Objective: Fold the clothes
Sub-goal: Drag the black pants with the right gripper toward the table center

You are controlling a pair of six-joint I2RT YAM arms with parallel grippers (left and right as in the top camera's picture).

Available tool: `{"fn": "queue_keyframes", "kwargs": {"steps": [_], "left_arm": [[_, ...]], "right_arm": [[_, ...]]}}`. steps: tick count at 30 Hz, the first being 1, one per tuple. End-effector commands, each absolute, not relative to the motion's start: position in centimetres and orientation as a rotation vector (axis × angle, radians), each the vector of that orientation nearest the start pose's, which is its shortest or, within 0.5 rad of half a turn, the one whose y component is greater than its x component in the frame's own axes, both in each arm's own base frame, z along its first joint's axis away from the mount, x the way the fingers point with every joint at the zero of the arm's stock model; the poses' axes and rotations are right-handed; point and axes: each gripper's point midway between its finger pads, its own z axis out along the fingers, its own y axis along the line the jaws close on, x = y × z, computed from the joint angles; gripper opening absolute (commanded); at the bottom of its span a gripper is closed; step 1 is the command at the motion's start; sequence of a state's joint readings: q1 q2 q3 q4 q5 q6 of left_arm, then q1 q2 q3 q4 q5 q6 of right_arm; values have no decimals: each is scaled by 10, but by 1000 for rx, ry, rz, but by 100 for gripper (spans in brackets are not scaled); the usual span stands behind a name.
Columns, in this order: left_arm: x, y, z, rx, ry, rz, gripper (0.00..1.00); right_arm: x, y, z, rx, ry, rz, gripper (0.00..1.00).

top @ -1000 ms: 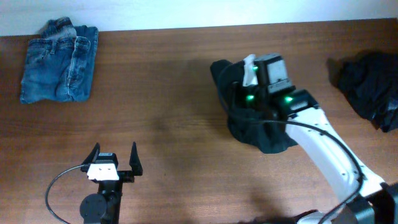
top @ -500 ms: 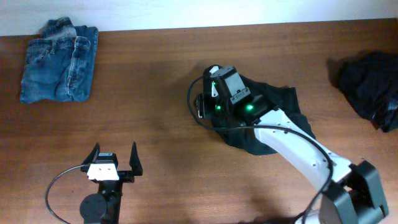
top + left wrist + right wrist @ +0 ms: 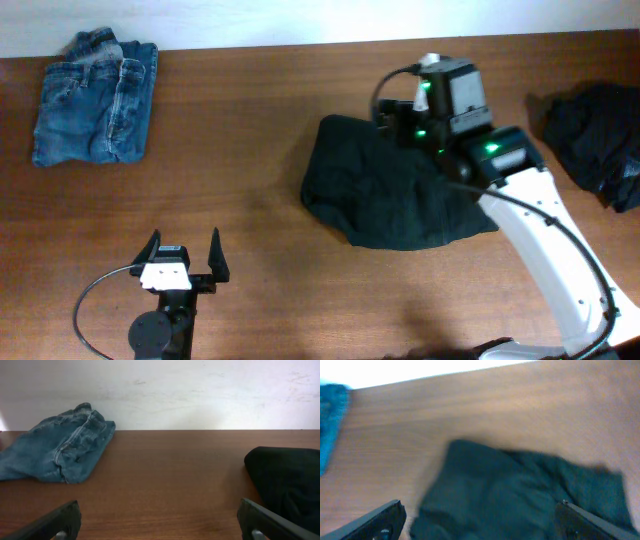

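Overhead, the right gripper has released the black garment, which now lies flatter, well right of the jeans, no longer bunched; the left gripper waits open. Left wrist: garment apart from jeans. Right wrist: fingers spread, empty, so this fold looks laid.

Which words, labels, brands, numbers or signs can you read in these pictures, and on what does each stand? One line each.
No text can be read in any view.
On the jeans: no legible label.
On the black garment and the black heap: plain, no print.
On the right arm: green lights only, no writing.
On the left arm: white plate, any marking too small to read.
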State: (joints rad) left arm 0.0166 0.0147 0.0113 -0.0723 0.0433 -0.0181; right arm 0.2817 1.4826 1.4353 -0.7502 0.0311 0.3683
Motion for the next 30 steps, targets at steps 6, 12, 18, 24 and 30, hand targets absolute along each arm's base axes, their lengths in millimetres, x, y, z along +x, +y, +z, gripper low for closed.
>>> {"fn": "queue_keyframes", "kwargs": {"steps": [6, 12, 18, 24, 30], "left_arm": [[246, 0, 157, 1, 1648, -14, 99], [246, 0, 157, 1, 1648, -14, 99], [246, 0, 157, 1, 1648, -14, 99], [246, 0, 157, 1, 1648, -14, 99], [246, 0, 157, 1, 1648, -14, 99]], "right_arm": [[382, 36, 191, 425, 2612, 226, 99], [371, 55, 132, 448, 2787, 392, 99], [366, 72, 82, 503, 2930, 480, 99], [363, 73, 60, 561, 2988, 478, 99], [364, 80, 62, 545, 2987, 525, 100]]}}
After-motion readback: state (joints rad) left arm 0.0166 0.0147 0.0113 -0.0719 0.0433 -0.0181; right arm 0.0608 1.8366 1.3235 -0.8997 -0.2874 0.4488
